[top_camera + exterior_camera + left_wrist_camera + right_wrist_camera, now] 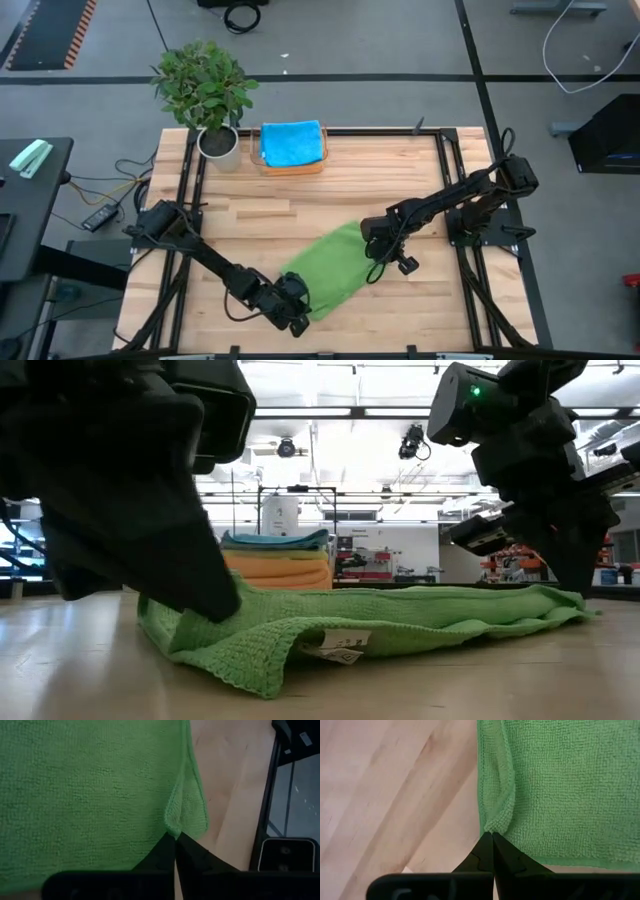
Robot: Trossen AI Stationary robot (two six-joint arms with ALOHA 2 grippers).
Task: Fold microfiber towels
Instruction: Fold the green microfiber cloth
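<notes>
Grippers (175,836) (492,834) pinch green towel (330,270).

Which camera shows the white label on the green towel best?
The low view: the label hangs in plain sight on the green towel, on its near folded edge. The high view and both wrist views show only green cloth, no label.

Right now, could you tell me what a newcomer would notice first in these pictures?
The bright green towel lies stretched slantwise across the middle of the wooden table, pinched at opposite ends by the left gripper and the right gripper, jaws shut on its corners. Behind it, at the far edge, a stack of folded towels with blue on top sits beside a potted plant.
</notes>
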